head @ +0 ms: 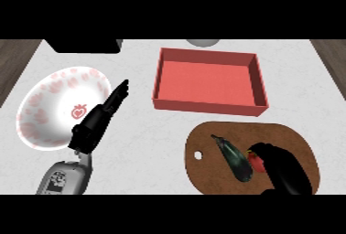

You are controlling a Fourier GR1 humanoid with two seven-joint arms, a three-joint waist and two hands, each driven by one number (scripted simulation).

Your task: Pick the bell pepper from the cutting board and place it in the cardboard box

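Observation:
A brown round cutting board [216, 176] lies at the lower right of the counter. On it a dark green long vegetable [233, 157] lies beside a small red bell pepper [256, 161]. My right hand [283, 171] lies over the board with its fingers curled round the pepper, hiding most of it. The red open box [209, 82] stands just beyond the board with nothing inside. My left hand [98, 121] rests at the left with straight fingers pointing up, over the edge of a plate.
A white plate [51, 105] with red strawberry marks lies at the left. A black object [84, 45] sits at the back left and a grey round thing [204, 42] at the back centre. Wooden floor shows past both counter sides.

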